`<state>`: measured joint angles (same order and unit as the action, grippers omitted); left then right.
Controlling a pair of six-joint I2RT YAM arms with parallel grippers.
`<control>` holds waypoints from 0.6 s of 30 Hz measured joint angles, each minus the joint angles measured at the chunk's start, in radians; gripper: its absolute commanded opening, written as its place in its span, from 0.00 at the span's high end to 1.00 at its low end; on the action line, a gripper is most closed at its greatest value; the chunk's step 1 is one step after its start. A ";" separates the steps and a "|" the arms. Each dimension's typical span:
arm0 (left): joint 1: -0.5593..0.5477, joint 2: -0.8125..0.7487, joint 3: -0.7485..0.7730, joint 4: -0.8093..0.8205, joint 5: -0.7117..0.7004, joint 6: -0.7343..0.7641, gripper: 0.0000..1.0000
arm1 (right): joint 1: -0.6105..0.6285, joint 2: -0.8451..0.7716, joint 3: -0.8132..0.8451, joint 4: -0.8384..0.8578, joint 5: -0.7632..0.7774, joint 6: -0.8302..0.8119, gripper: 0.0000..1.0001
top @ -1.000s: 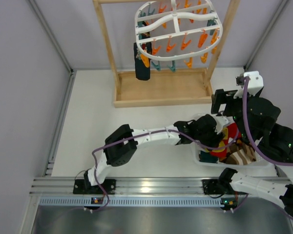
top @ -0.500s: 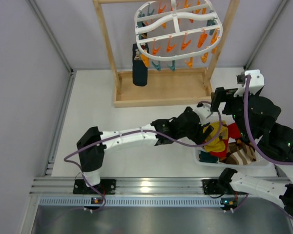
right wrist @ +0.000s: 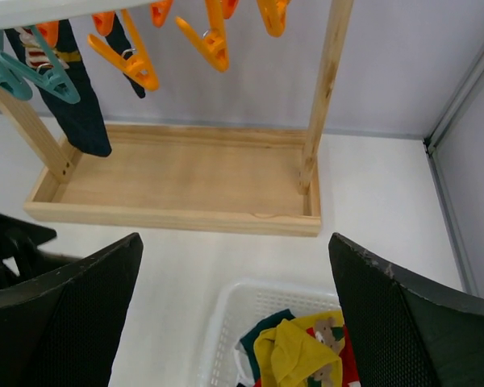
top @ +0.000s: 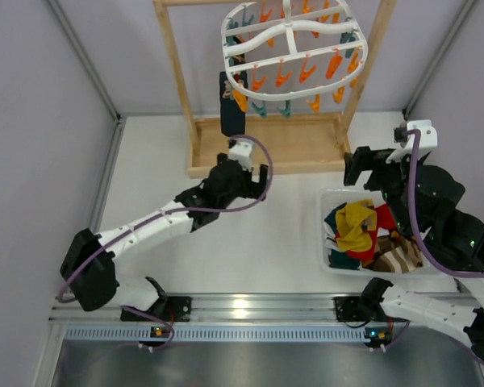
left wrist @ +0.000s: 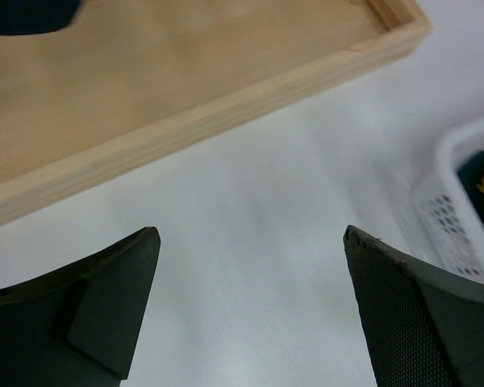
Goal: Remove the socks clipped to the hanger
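The white oval hanger [top: 294, 44] hangs from the wooden frame, with orange and teal pegs beneath. One dark navy sock [top: 231, 109] stays clipped at its left side; it also shows in the right wrist view [right wrist: 77, 97]. My left gripper [top: 258, 179] is open and empty, just in front of the frame's wooden base, below and right of that sock; its wrist view [left wrist: 250, 242] shows bare table between the fingers. My right gripper [top: 356, 168] is open and empty above the basket's far edge [right wrist: 234, 242]. Yellow [top: 356, 222], red and teal socks lie in the basket.
The white mesh basket [top: 327, 242] sits at the right in front of my right arm. The light wooden frame stand's tray base [top: 266, 149] lies at the back, with uprights at both ends. Grey walls close in left and right.
My left arm has swung left and back from the basket to the wooden base. The yellow sock it held over the basket now lies in the basket. The right arm barely moved.
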<state>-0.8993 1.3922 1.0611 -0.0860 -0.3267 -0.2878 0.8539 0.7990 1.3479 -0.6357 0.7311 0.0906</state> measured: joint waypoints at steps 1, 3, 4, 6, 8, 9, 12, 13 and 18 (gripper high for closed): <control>0.074 -0.014 -0.050 0.050 0.041 -0.006 0.01 | 0.000 -0.002 -0.003 0.000 -0.003 0.001 0.06; 0.220 -0.026 -0.139 0.138 0.137 -0.019 0.01 | -0.001 -0.004 -0.006 0.002 -0.013 0.003 0.05; 0.274 -0.026 -0.169 0.174 0.188 -0.026 0.01 | -0.001 -0.006 -0.006 0.003 -0.018 0.003 0.04; 0.397 -0.008 -0.219 0.262 0.310 -0.039 0.01 | -0.001 -0.013 -0.007 0.005 -0.024 0.003 0.04; 0.480 0.033 -0.220 0.356 0.403 -0.045 0.01 | -0.001 -0.029 -0.019 0.013 -0.029 0.003 0.03; 0.517 0.058 -0.220 0.415 0.452 -0.047 0.01 | -0.002 -0.039 -0.030 0.018 -0.032 0.003 0.03; 0.587 0.132 -0.212 0.561 0.569 -0.046 0.01 | -0.002 -0.064 -0.047 0.018 -0.039 0.002 0.03; 0.605 0.163 -0.199 0.596 0.612 -0.045 0.01 | -0.002 -0.066 -0.047 0.019 -0.043 0.002 0.03; 0.649 0.321 -0.074 0.693 0.746 0.003 0.01 | -0.002 -0.065 -0.054 0.018 -0.064 -0.008 0.02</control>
<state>-0.2504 1.7134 0.9867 0.6071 0.4191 -0.2852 0.8524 0.7341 1.2942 -0.6174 0.6666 0.0826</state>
